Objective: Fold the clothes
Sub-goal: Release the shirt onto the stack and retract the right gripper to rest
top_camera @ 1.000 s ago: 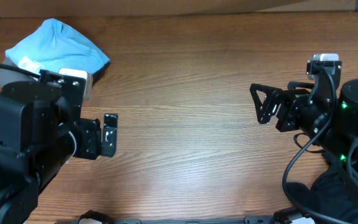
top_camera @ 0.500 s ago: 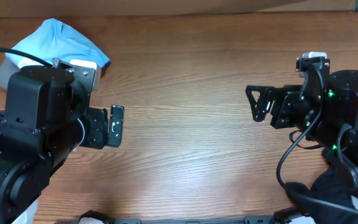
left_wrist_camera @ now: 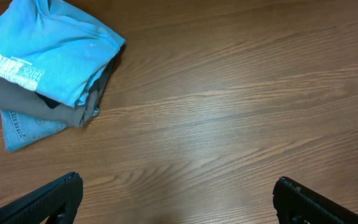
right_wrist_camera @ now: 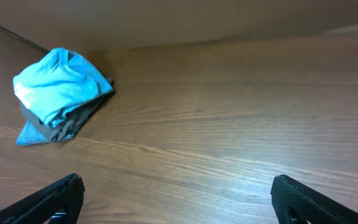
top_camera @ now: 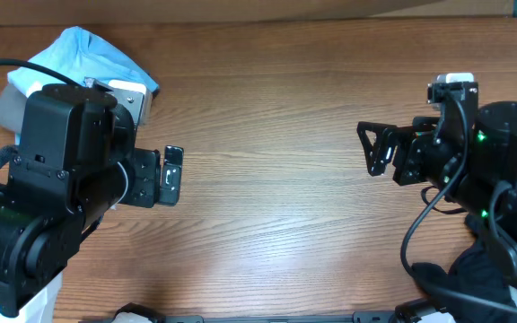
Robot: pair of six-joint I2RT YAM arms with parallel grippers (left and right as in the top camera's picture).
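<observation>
Across the bare wood surface [top_camera: 276, 108], left fingers [left_wrist_camera: 51, 199] and right fingers [right_wrist_camera: 303, 198] stood spread wide, holding nothing. At its far-left corner lay the light blue T-shirt [left_wrist_camera: 48, 53], bunched atop a grey garment [left_wrist_camera: 39, 107] and denim [left_wrist_camera: 20, 129]. Judged light, limp, non-slip; best pinched at a loose edge. White lettering [left_wrist_camera: 16, 67] showed.

Light blue T-shirt [left_wrist_camera: 55, 43], bunched into a loose, rounded bundle rather than lying flat. It is sitting on top of a small pile, resting on a grey garment [left_wrist_camera: 42, 107] that is overlapping a denim-blue garment [left_wrist_camera: 23, 130], at the far left of the wooden table [left_wrist_camera: 229, 124]. A patch of white print is showing on its upper surface; the wording seems too small to read.
</observation>
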